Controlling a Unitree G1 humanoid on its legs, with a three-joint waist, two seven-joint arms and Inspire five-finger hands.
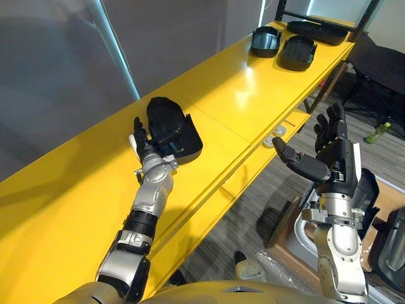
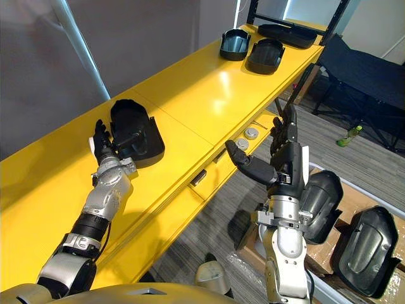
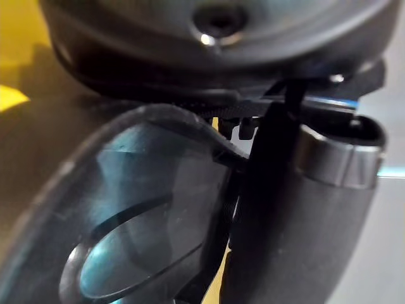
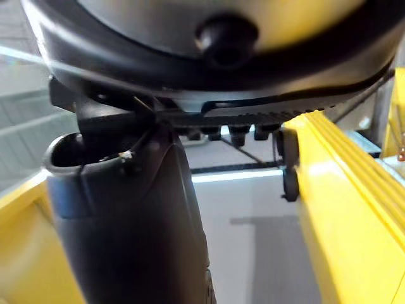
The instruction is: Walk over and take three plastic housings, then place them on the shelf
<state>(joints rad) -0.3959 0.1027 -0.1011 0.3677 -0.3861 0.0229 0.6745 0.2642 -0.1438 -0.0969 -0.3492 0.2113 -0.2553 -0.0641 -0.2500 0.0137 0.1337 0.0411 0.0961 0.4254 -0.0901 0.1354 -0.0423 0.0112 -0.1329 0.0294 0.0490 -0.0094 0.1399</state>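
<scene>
Left eye view, shelf (image 1: 253,95), near housing (image 1: 174,126), two far housings (image 1: 297,52)

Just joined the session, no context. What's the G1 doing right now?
It is loading black plastic housings onto the yellow shelf. Its left hand is at the rim of a housing lying on the shelf top; whether it grips is unclear. The right hand is raised beside the shelf, open and empty. More housings sit at the shelf's far end, and spare housings lie in a box on the floor.
</scene>
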